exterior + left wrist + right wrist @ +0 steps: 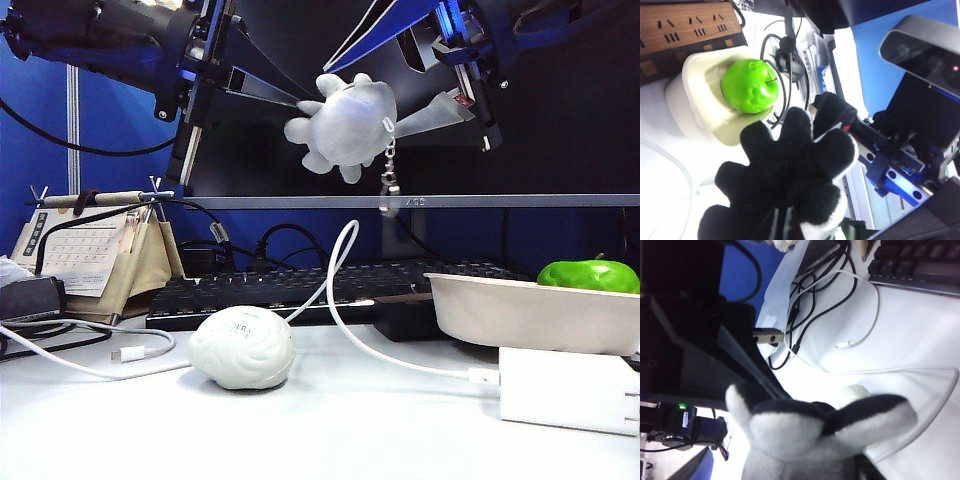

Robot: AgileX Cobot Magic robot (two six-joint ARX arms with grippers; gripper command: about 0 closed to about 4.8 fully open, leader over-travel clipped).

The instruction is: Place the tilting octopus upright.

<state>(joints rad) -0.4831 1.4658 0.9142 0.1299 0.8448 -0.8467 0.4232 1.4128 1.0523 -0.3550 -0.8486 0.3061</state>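
The white desk (330,430) is lying well below the octopus (345,122), and the black keyboard (300,285) is running along its far side, also below the octopus. Lower and off to the right of the octopus, a cream tray (520,310) is carrying a green apple (588,275), with a white power adapter (565,390) sitting just in front of it. Below and left of the octopus, a desk calendar (85,250) is standing at the desk's far left. Almost straight below the octopus, a white brain-shaped squeeze ball (242,347) is resting on the desk, a white cable (345,300) curving past it. The octopus itself is hanging high in the air between my two arms, tentacles splaying toward the left, a small metal keychain (388,175) dangling under it. My left gripper (290,100) is reaching in from the octopus's left and is clamped tight on the toy. My right gripper (440,112) is coming in from the octopus's right with its pale fingers at the head; it is not yet gripping, and I cannot tell whether it is closing.
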